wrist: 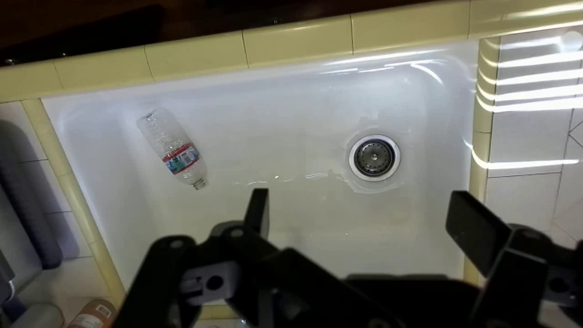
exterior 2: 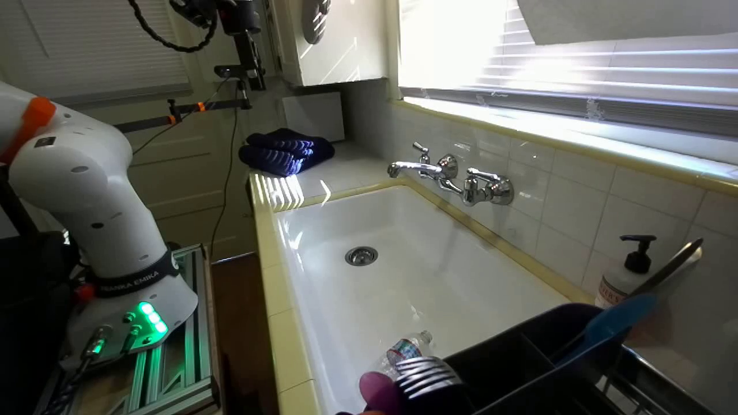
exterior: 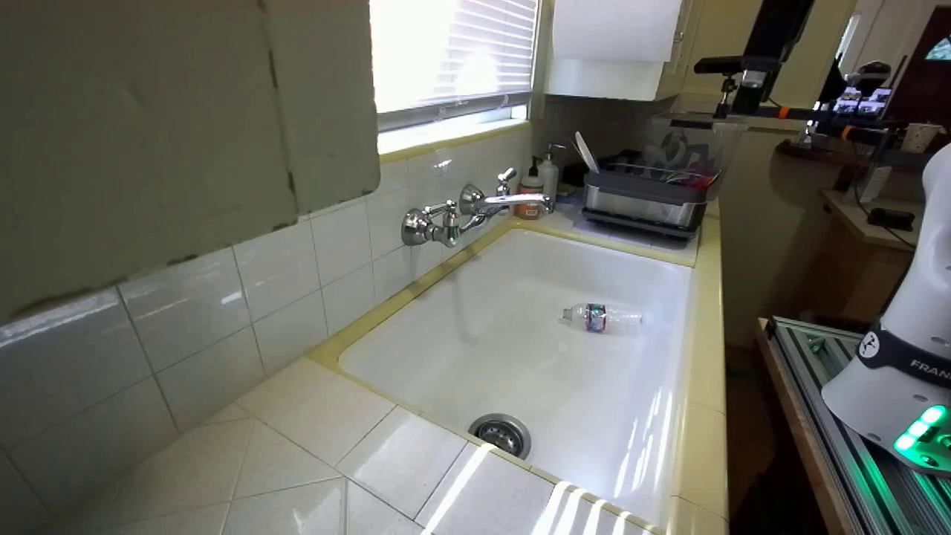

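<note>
My gripper (wrist: 357, 205) is open in the wrist view, its black fingers wide apart with nothing between them. It is above a white sink (wrist: 282, 109), which shows in both exterior views (exterior: 446, 371) (exterior 2: 455, 288). A clear plastic bottle (wrist: 181, 157) with a red and blue label lies on its side in the sink, apart from the gripper. The bottle also shows in both exterior views (exterior: 596, 318) (exterior 2: 405, 349), partly behind things in the dish rack in one of them. A round metal drain (wrist: 374, 157) is at the opposite end of the sink. The gripper cannot be made out clearly in the exterior views.
A chrome faucet (exterior: 513, 200) juts from the tiled wall over the sink. A dish rack (exterior: 643, 199) with utensils stands at one end, beside soap bottles (exterior: 529, 195). A dark cloth (exterior 2: 286, 151) lies on the counter at the other end. Yellow tile edging (wrist: 296, 41) borders the sink.
</note>
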You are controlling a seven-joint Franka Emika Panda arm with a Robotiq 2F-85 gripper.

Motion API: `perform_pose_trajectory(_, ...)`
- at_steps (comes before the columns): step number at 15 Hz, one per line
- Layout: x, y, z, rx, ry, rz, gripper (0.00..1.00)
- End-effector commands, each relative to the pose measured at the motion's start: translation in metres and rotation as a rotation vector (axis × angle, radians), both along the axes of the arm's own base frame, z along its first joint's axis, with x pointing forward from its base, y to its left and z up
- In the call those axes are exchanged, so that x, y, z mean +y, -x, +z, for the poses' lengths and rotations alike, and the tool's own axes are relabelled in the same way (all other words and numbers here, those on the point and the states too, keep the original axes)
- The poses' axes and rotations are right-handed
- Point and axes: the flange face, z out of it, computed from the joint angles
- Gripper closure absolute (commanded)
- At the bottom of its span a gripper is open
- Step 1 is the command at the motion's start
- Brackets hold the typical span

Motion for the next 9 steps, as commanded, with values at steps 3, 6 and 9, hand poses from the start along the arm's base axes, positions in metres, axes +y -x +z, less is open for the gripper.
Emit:
perform_pose_trajectory(3, 0.002, -0.007, 0.030, -0.078, -0.067, 0.044, 0.00)
perform_pose_trajectory(6, 0.003, -0.012, 0.066, -0.171, -0.122, 0.106, 0.00)
perform_pose_trajectory(9, 0.010, -0.013, 0.097, -0.236, -0.153, 0.197, 0.00)
